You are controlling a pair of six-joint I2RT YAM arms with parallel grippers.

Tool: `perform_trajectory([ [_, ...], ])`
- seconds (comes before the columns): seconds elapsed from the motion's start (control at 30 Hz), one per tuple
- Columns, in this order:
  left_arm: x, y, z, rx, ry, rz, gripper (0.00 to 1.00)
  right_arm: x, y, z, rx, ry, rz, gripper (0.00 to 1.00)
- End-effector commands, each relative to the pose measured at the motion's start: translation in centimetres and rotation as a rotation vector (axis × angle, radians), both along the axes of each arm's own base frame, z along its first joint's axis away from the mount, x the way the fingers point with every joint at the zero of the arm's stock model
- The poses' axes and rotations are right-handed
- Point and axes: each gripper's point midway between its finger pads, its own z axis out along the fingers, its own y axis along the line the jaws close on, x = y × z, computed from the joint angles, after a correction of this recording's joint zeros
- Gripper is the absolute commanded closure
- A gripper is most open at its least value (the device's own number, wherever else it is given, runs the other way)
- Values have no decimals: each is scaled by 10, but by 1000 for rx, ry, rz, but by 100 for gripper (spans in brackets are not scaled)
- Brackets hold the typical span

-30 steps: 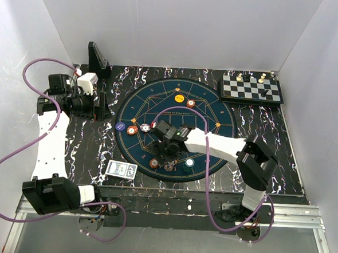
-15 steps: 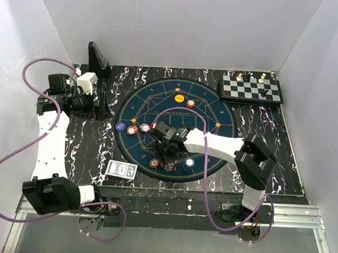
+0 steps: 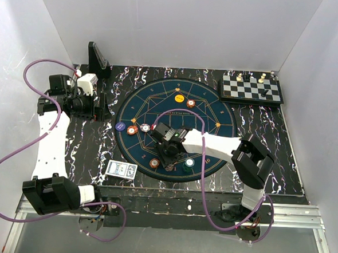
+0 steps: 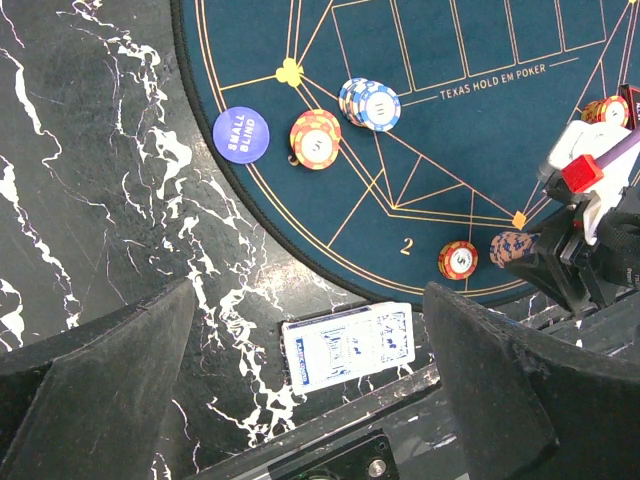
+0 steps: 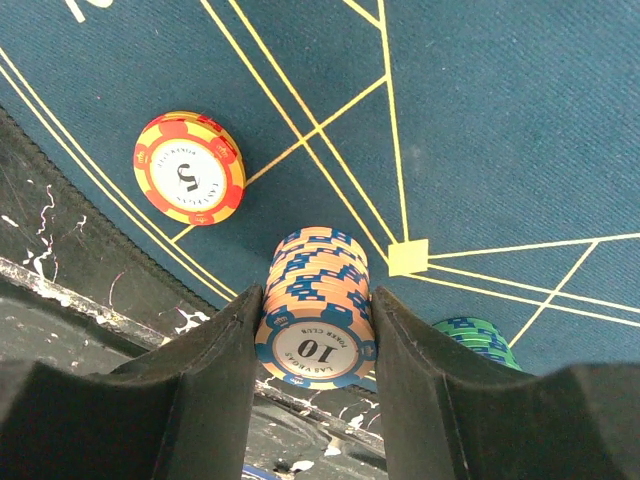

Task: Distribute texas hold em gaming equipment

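My right gripper point(image 5: 315, 330) is shut on a stack of peach-and-blue "10" chips point(image 5: 318, 290) standing on the near part of the dark-blue mat point(image 3: 215, 115). In the top view the right gripper point(image 3: 169, 156) is there too. A red-and-yellow "5" chip point(image 5: 189, 167) lies left of it and a green stack point(image 5: 472, 338) right of it. My left gripper point(image 3: 103, 107) is open and empty, raised over the table's left side. A blue-backed card deck point(image 4: 350, 345) lies below it near the front edge. A purple "small blind" chip point(image 4: 241, 133), an orange stack point(image 4: 316, 139) and a white-and-blue stack point(image 4: 370, 103) sit at the mat's left edge.
A chessboard with pieces point(image 3: 251, 89) sits at the back right. A black stand point(image 3: 97, 58) is at the back left. A yellow chip point(image 3: 179, 98) and an orange chip point(image 3: 190, 103) lie at the far side of the mat. White walls enclose the table.
My right gripper has edged slightly left over the near part of the mat. The left arm has not moved.
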Motion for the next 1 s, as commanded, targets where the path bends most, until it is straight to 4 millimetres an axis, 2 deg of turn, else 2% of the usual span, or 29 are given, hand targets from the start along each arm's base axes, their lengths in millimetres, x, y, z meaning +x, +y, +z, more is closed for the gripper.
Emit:
perform_trajectory([
  [0.0, -2, 0, 9, 11, -46, -3, 0, 2, 5, 19, 35, -25, -9, 51],
  [0.23, -1, 0, 10, 8, -52, -6, 0, 7, 6, 34, 53, -52, -13, 62],
  [0.43, -2, 0, 9, 6, -49, -5, 0, 15, 5, 41, 53, -70, -26, 87],
  [0.53, -1, 0, 9, 8, -51, -5, 0, 30, 3, 50, 68, -76, -58, 94],
  [0.63, 1, 0, 8, 6, -44, -6, 0, 57, 4, 72, 119, -101, -98, 95],
  [0.77, 3, 1, 9, 6, -43, -6, 0, 107, -4, 97, 164, -154, -175, 96],
  [0.83, 4, 1, 10, 7, -44, -8, 0, 137, -13, 99, 160, -178, -229, 96],
  [0.97, 6, 2, 8, 10, -36, -9, 0, 193, -33, 90, 117, -216, -341, 97],
])
